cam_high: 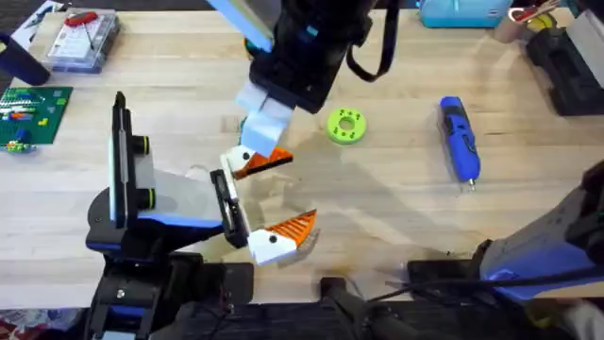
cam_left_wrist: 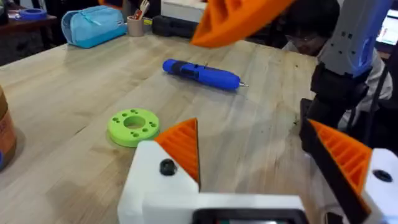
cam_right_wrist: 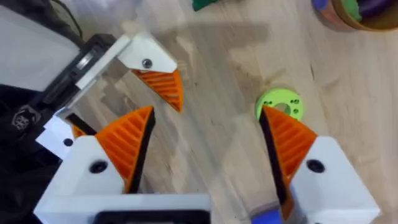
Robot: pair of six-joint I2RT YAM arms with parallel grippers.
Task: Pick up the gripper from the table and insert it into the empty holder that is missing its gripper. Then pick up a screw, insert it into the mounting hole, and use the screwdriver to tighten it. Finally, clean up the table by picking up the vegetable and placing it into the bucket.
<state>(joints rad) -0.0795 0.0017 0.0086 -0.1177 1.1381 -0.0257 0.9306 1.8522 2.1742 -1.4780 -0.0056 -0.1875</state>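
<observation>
Pale wooden plank table (cam_high: 396, 203), left white gripper with orange ribbed pads (cam_high: 269, 203) gaping and empty at centre, right gripper (cam_right_wrist: 205, 155) likewise spread, slim blue pen-shaped screwdriver (cam_high: 460, 138) at right, lime-green round disc (cam_high: 346, 126) at upper centre.

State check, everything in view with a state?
Left gripper: open, empty.
Right gripper: open, empty, above the table.
Screwdriver: lying on the table, untouched.
Green disc: flat on the table.
Holder: upright.
Bucket: upright, items inside.
</observation>
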